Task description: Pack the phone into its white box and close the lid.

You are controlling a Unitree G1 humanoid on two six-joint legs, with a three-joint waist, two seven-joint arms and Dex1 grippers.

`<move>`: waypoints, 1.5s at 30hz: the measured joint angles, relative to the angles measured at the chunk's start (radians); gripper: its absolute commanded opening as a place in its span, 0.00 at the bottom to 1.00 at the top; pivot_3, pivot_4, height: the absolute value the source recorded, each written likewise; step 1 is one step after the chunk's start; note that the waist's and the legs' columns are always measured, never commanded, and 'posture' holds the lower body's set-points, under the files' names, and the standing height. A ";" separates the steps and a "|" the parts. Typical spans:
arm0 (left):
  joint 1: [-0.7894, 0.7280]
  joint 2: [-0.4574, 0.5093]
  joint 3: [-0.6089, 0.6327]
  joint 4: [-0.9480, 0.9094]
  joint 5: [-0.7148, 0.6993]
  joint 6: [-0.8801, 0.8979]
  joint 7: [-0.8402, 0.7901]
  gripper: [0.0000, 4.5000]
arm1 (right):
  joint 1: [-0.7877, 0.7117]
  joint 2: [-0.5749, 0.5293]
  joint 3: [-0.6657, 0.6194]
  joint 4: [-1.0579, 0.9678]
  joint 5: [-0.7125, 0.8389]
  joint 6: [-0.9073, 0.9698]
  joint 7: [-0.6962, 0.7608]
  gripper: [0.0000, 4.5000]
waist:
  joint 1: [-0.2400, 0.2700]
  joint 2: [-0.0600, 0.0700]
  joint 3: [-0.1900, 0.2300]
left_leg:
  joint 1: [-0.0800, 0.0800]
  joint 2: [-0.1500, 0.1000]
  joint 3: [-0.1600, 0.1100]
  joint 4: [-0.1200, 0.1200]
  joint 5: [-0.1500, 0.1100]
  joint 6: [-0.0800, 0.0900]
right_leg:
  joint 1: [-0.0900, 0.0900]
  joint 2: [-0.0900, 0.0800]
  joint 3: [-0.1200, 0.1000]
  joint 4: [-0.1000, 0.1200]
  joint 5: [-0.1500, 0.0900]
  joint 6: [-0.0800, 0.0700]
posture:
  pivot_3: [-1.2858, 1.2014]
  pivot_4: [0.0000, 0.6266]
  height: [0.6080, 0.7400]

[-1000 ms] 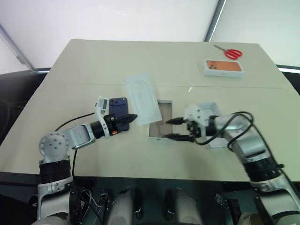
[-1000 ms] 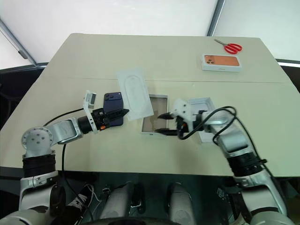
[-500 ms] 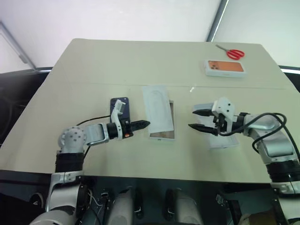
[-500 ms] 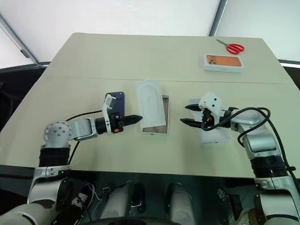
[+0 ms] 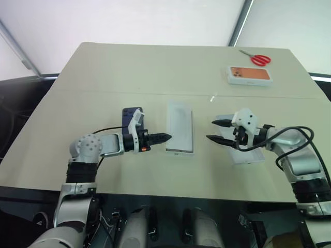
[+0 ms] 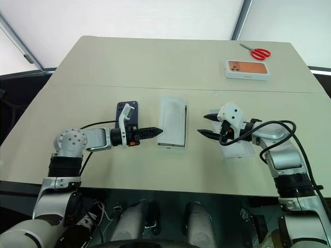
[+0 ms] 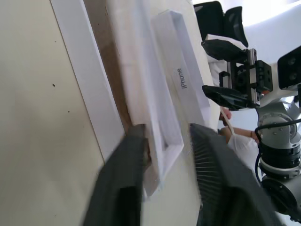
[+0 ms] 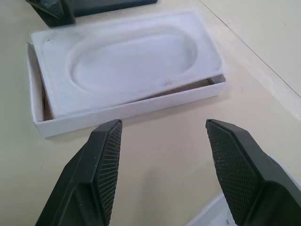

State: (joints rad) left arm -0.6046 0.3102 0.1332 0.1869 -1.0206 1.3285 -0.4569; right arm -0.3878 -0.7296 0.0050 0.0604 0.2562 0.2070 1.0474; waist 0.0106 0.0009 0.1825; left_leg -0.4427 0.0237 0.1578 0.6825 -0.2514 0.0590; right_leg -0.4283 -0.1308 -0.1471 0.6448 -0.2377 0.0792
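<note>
— What has been shifted?
— The flat white insert with an oval recess (image 5: pixel 180 125) has been laid onto the shallow white cardboard box (image 5: pixel 180 151); the left gripper (image 5: pixel 164 137) has been opened, and the right gripper (image 5: pixel 216 130) drawn back.

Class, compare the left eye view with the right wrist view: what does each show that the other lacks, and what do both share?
Left eye view alone: the scissors and the orange-picture box.
Right wrist view alone: the insert's oval recess and its edge lifted off the box rim.
Both: the white box, the white insert on it, the phone, the lid, the table.
</note>
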 measured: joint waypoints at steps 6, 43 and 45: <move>-0.006 0.016 -0.001 -0.026 0.023 0.006 -0.040 0.84 | -0.037 0.038 0.010 -0.004 0.004 0.010 -0.013 0.66 | -0.002 0.000 0.000 | 0.000 0.000 0.000 0.000 -0.001 -0.001 | 0.000 0.000 0.000 0.000 0.000 0.000 | 0.52 0.24 0.98; 0.159 0.232 0.299 -0.128 0.131 -0.237 -0.003 0.85 | -0.303 0.298 0.281 0.182 -0.297 -0.071 -0.132 0.01 | -0.030 0.000 0.000 | 0.000 0.002 0.000 -0.001 0.001 -0.001 | -0.001 0.003 0.000 0.000 0.000 0.000 | 0.52 0.24 0.98; 0.159 0.231 0.330 -0.101 0.108 -0.204 0.021 0.85 | -0.345 0.341 0.261 0.181 -0.271 -0.056 -0.137 0.01 | -0.031 0.000 0.000 | 0.000 0.002 0.000 -0.001 0.001 -0.002 | -0.001 0.003 0.000 0.000 0.000 0.000 | 0.52 0.24 0.98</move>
State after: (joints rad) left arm -0.4457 0.5409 0.4630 0.0857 -0.9122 1.1245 -0.4361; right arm -0.7330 -0.3883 0.2660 0.2416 -0.0146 0.1513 0.9100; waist -0.0199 0.0012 0.1828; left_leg -0.4426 0.0258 0.1582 0.6810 -0.2503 0.0575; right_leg -0.4293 -0.1274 -0.1467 0.6451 -0.2378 0.0792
